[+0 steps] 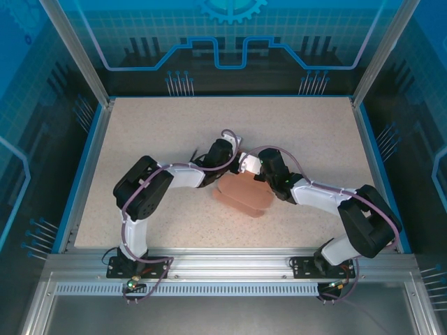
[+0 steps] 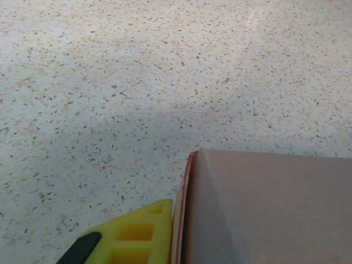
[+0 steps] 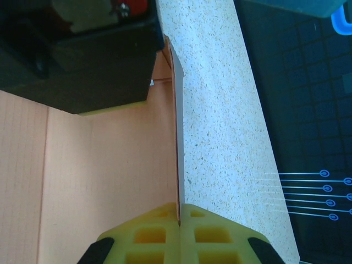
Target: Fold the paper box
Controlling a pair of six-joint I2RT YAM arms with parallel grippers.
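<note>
Paper box (image 1: 244, 197) lies near the middle of the speckled table (image 1: 154, 125), a little toward the near edge, as a partly folded salmon-pink card. Both arms reach inward and meet over its far side. From above, the left gripper (image 1: 235, 158) and right gripper (image 1: 251, 167) sit close together at the card's far edge. In the right wrist view, the right gripper (image 3: 180, 212) has its two yellow fingers pressed together on a thin flap of the card, seen edge-on. That flap stands up from the flat panel and separates it from the bare table on the other side. The flat panel shows a straight crease line running along it. The black body of the left gripper hangs over the far end of the same panel. In the left wrist view, one yellow finger (image 2: 140, 234) of the left gripper rests against the edge of a raised pink panel (image 2: 264, 209) with a diagonal crease. The opposite finger is hidden behind that panel, but the left jaws are nearly closed. Open table lies beyond the panel.
</note>
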